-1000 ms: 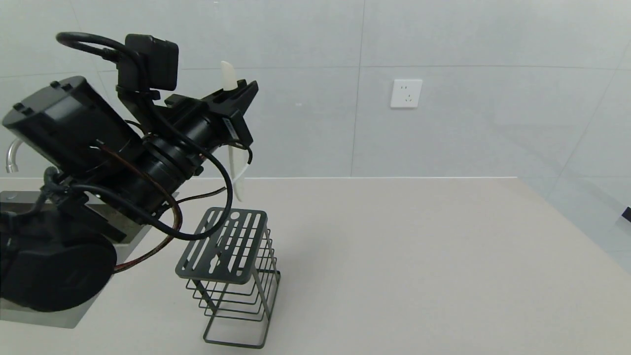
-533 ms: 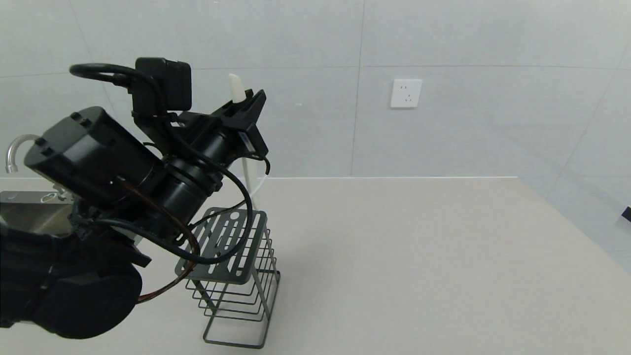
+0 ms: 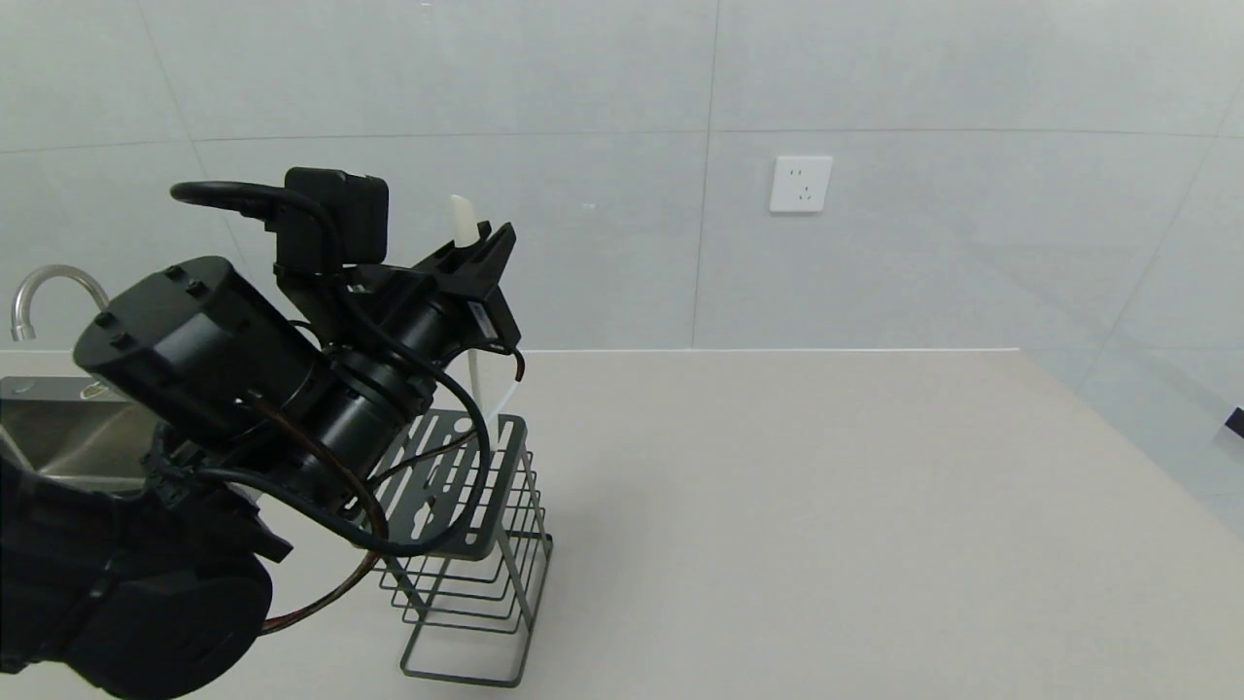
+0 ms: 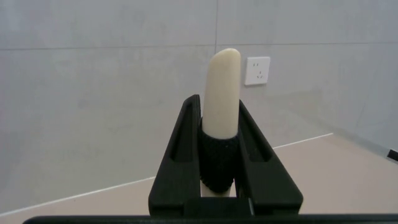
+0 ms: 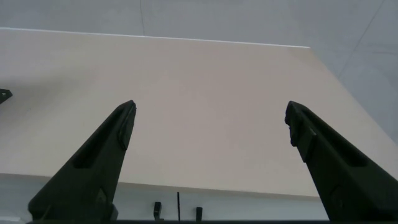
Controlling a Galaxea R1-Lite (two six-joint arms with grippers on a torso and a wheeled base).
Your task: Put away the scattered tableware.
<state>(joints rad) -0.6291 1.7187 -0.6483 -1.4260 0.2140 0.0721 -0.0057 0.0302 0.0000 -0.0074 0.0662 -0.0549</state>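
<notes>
Head view. Left claw (image 3: 483, 264) sits at about 10 o'clock in the picture, clamped on a white utensil (image 3: 483, 381) that it holds near upright, pale handle end up. The utensil's lower end hangs over the far edge of the slotted plate (image 3: 428, 506) on top of the wire rack (image 3: 505, 574). The rack stands on the counter (image 3: 826, 506) toward 7 o'clock, and the sink (image 3: 58, 428) lies at 9 o'clock. Can't tell whether the tip has entered a slot.

Risks, as I judge them:
- Tip lands on a solid strip beside a slot, so downward push could shove or tip the light rack.
- Utensil leans slightly, so it may jam in a slot or topple out if let go early.
- Arm cable (image 3: 478, 442) loops in front of the plate and could snag the rack on withdrawal.

Left wrist view. Handle of the utensil (image 4: 222, 87) is pinched between the ridged black pads (image 4: 217, 163) of the left claw (image 4: 217, 104). The hold sits on the rounded handle, so the utensil may twist or slide if the tip meets resistance.

Right wrist view. Right claw (image 5: 210, 109) is spread wide with nothing in it, over bare counter (image 5: 217, 62). No hazard here.
</notes>
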